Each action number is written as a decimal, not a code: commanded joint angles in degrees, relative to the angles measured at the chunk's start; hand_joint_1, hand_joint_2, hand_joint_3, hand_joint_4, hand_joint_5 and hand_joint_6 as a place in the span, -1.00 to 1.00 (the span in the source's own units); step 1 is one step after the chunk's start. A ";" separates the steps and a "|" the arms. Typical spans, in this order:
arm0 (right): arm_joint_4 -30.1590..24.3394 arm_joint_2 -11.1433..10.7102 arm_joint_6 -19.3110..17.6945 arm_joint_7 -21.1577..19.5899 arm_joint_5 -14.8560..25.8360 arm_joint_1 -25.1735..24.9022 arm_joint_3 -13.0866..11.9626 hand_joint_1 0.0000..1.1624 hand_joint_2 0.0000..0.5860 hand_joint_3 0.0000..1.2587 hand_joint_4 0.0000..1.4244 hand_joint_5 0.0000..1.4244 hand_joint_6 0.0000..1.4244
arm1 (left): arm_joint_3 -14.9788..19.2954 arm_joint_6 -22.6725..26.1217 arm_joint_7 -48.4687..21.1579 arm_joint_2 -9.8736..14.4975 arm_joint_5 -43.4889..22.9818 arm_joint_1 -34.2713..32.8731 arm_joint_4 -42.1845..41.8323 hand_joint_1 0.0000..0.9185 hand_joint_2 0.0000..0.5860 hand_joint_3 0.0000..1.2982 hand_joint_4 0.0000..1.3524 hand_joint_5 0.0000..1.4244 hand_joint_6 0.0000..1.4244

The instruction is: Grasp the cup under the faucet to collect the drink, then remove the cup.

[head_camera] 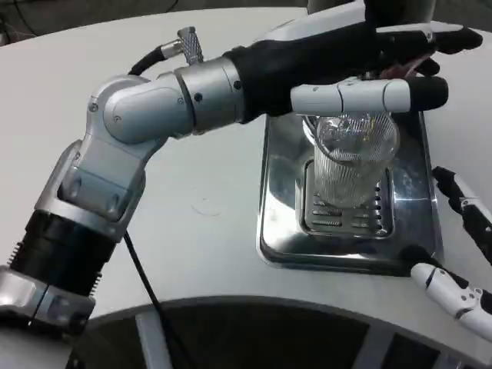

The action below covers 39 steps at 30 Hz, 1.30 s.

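A clear ribbed glass cup (352, 165) stands upright on the slotted grate of a steel drip tray (280, 223). My left hand (338, 58) reaches in from the left and lies just above the cup's rim. Its fingers stretch out to the right and its thumb (369, 96) lies across the top of the cup. It holds nothing that I can see. The faucet is hidden behind this hand. My right hand (460, 246) is at the tray's right front corner, fingers apart and empty, clear of the cup.
A dark machine body (396, 9) rises behind the left hand at the top edge. The white table (200, 192) curves round to a front edge close to the tray. A black cable (146, 284) hangs beneath my left forearm.
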 commanded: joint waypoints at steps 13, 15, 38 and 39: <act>2.96 0.52 -1.58 -2.76 2.82 -0.23 1.01 -0.16 0.05 -1.00 -1.00 -1.00 -1.00 | -2.92 0.48 -2.28 0.26 4.14 1.84 -0.44 -1.00 -0.79 -0.85 -0.98 -0.86 -0.85; 4.38 0.57 -2.89 -3.49 2.89 -0.66 1.54 -0.09 0.02 -1.00 -1.00 -1.00 -1.00 | -2.90 0.57 -2.23 0.26 4.13 2.01 -0.77 -1.00 -0.79 -0.85 -0.99 -0.86 -0.85; 20.67 3.84 -14.86 -12.85 4.73 -9.48 4.96 0.05 -0.14 -1.00 -1.00 -0.98 -1.00 | -2.13 2.82 -1.89 1.37 3.60 3.24 -5.61 -1.00 -0.80 -0.86 -1.00 -0.88 -0.85; 21.32 3.91 -15.22 -12.99 5.01 -9.93 4.94 0.06 -0.16 -1.00 -1.00 -0.97 -1.00 | -2.10 2.86 -1.89 1.39 3.58 3.25 -5.70 -1.00 -0.80 -0.86 -1.00 -0.88 -0.85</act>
